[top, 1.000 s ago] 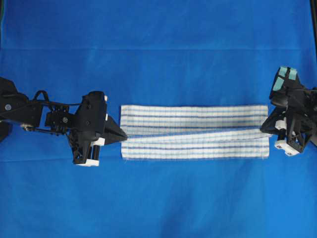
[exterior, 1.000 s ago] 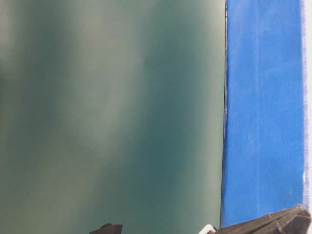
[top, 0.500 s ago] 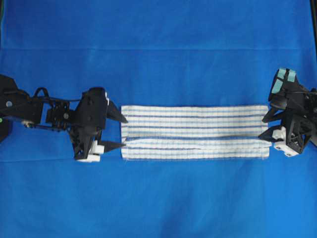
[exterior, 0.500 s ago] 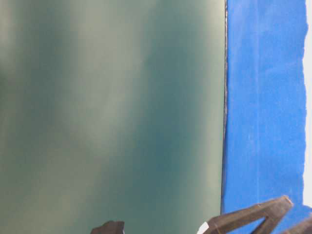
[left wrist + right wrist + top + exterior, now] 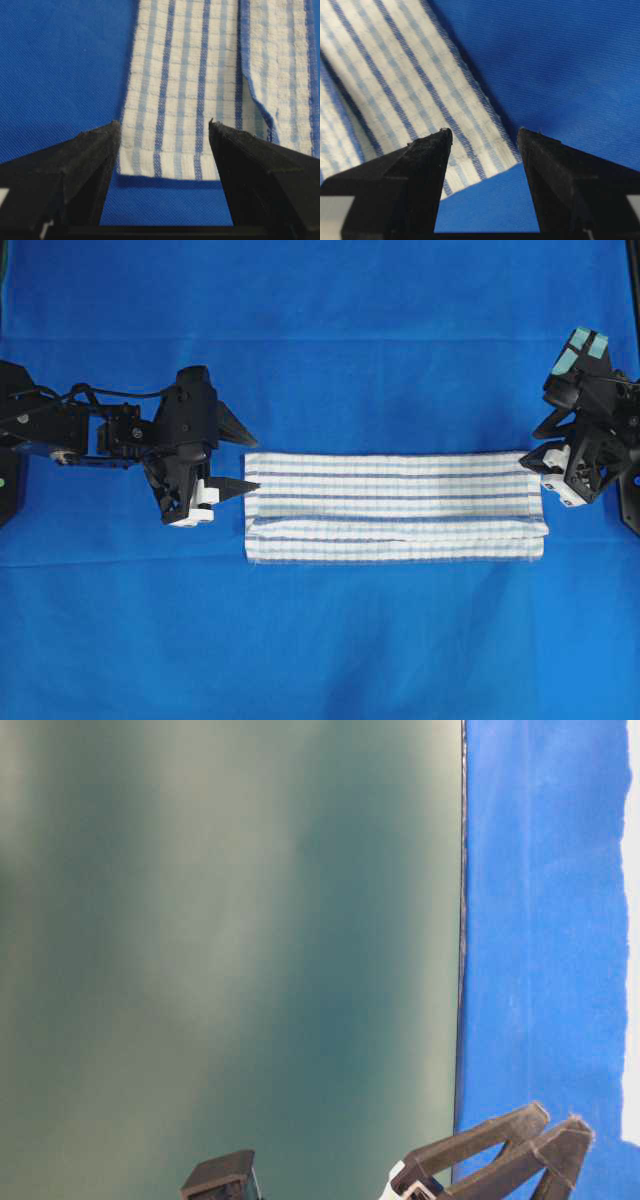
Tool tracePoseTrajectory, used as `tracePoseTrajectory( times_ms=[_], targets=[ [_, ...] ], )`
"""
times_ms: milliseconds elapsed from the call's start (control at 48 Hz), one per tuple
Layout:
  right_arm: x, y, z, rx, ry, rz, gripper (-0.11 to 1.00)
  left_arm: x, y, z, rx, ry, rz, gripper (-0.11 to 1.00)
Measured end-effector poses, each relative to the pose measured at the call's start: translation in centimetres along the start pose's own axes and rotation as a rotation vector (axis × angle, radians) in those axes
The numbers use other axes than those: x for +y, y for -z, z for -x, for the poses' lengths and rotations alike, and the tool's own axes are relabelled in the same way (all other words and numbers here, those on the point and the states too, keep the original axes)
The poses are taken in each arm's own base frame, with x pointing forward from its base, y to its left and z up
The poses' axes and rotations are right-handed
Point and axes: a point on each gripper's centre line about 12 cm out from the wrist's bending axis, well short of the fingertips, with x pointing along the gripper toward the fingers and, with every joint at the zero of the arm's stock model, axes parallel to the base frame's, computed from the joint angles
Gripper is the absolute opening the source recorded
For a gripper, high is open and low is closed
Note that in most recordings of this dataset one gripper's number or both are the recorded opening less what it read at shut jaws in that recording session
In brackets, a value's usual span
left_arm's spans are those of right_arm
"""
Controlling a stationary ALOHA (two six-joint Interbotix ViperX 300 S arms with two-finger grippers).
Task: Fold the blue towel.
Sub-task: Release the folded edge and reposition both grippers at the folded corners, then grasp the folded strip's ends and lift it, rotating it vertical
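Observation:
The blue towel (image 5: 395,505), white with thin blue stripes, lies flat as a long band folded lengthwise, its near flap lapped over the rest. Open and holding nothing, my left gripper (image 5: 255,462) hangs just off the towel's left end, level with its far corner. The left wrist view has that end (image 5: 190,75) between the spread fingers of the left gripper (image 5: 165,125). My right gripper (image 5: 530,448) is open at the towel's far right corner. In its wrist view that corner (image 5: 380,75) lies under the spread right gripper (image 5: 485,131).
A plain blue sheet (image 5: 320,340) covers the whole work surface under the towel. The table-level view shows mostly a blurred grey-green wall, a strip of blue sheet (image 5: 540,920) and black fingers (image 5: 480,1140) at the bottom edge.
Both grippers went from shut on the towel's ends to open, and the lifted fold dropped flat. Both then shifted toward the far side of the towel.

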Motion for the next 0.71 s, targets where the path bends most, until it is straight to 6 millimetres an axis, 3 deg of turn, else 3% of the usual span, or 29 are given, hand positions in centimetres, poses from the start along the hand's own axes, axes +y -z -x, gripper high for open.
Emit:
tracePoseTrajectory(
  times_ms=[229, 708],
  targets=[
    [-1.1, 0.2, -1.1, 0.044, 0.051, -0.014, 0.6, 0.6, 0.1, -0.3, 0.004, -0.014, 0.01, 0.64],
    [-1.8, 1.1, -4.3, 0.131, 0.089, -0.024, 0.57, 1.9, 3.0, -4.6, 0.095, -0.045, 0.033, 0.6]
  ],
)
